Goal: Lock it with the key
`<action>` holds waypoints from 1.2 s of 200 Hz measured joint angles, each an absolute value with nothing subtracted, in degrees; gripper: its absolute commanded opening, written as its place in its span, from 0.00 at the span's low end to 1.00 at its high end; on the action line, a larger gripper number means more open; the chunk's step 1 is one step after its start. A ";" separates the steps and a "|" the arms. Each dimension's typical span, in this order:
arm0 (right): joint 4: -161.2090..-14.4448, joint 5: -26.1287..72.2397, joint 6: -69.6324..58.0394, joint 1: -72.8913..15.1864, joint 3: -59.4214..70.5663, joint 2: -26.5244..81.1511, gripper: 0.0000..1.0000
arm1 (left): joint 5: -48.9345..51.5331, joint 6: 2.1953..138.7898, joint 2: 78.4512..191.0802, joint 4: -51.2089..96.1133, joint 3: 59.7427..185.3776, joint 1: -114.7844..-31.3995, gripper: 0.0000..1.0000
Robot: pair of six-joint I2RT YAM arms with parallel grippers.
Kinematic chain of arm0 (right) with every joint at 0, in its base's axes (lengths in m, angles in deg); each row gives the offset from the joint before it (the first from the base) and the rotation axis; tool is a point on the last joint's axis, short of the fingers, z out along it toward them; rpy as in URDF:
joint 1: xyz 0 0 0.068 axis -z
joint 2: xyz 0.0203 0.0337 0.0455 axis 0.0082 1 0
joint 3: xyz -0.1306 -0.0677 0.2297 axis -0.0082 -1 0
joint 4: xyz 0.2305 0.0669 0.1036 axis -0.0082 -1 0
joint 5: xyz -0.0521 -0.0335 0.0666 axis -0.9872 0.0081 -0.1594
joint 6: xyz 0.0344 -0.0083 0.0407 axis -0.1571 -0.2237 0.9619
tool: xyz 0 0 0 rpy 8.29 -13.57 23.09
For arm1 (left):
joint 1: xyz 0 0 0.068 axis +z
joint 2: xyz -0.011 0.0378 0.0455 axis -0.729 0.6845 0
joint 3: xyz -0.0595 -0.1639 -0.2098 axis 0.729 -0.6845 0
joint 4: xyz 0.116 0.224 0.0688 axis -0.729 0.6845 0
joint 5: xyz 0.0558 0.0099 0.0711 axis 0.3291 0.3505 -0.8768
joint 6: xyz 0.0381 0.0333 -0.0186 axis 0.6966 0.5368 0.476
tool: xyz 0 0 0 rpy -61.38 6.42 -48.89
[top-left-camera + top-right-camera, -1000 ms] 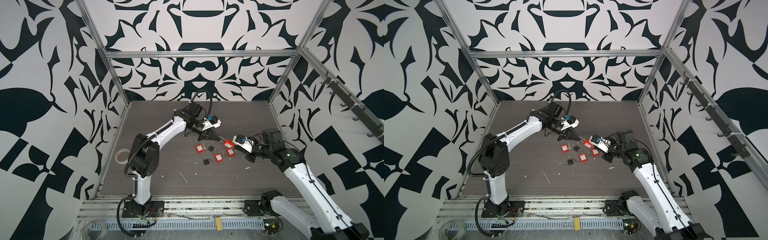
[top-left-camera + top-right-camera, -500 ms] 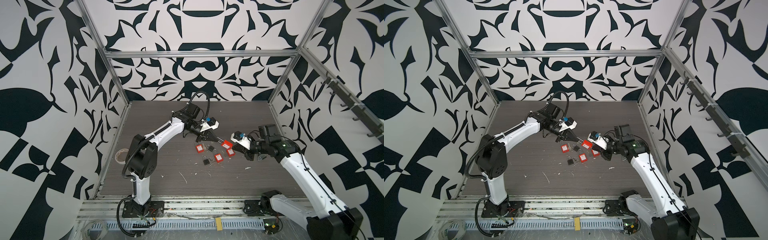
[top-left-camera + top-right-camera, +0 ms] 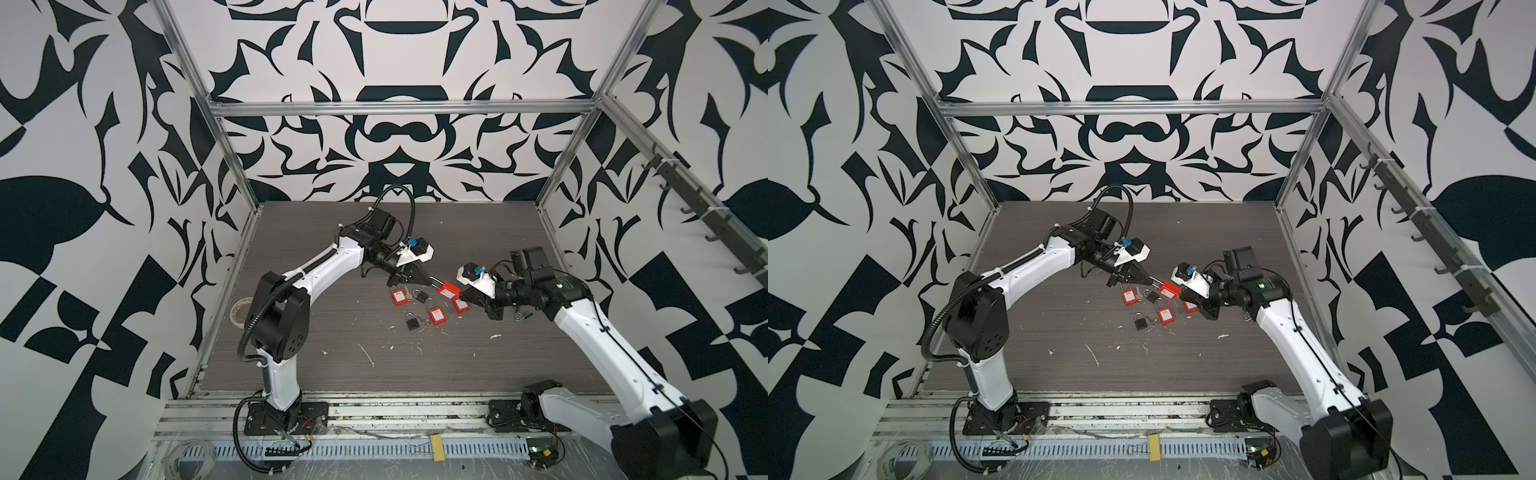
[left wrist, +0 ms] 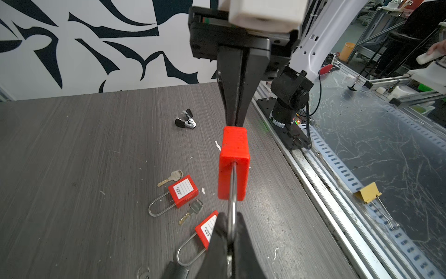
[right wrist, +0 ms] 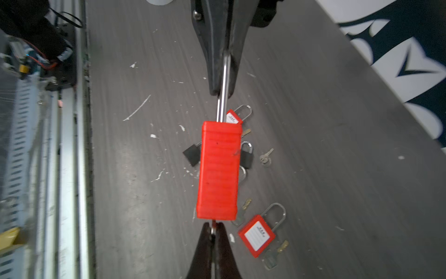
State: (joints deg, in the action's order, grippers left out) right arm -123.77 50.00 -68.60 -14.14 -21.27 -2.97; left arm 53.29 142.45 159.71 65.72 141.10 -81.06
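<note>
Above the loose locks near the middle of the table (image 3: 457, 374), slightly right of centre, a red padlock (image 3: 448, 289) hangs in the air between the two grippers, clear of everything below. In both top views it is only a small red block, and the wrist views show which end faces which arm.

The left wrist view shows the left gripper (image 4: 231, 218) pinched tight on the silver shackle (image 4: 233, 193). The lock body stretches away toward the right gripper (image 4: 237, 124), whose tips meet its far end, but what they hold is hidden there. The slightly blurred right wrist view shows it: those tips are closed on a sliver of metal, the key (image 5: 213, 228), sticking out of the lock's bottom face.

The left wrist view also gives a clear look at a staple remover (image 4: 185, 121) on the table to the right, and at a yellow binder clip (image 4: 367, 194) on the near edge beyond the table. Under the held lock lie three more red padlocks (image 3: 435, 316), two black padlocks (image 3: 412, 321) and loose keys (image 4: 170, 178).

The left arm rises from its near-left base, folds at a high elbow and reaches far and right, with its wrist tipped down toward the lock. The right arm goes from its near-right base out to the right and nearer, and its forearm then reaches far and left toward the lock.
</note>
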 measured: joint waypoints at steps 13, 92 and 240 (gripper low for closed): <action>-119.46 48.33 -67.83 -14.58 -24.13 -6.05 0.00 | 53.31 142.45 160.65 66.90 143.05 -81.06 0.00; -115.27 39.85 -67.07 -19.39 -25.81 -7.30 0.00 | 53.88 143.17 162.79 68.47 144.77 -80.17 0.00; -133.84 45.36 -68.40 -17.90 -20.13 -2.77 0.00 | 55.02 142.60 151.67 56.91 129.15 -76.34 0.00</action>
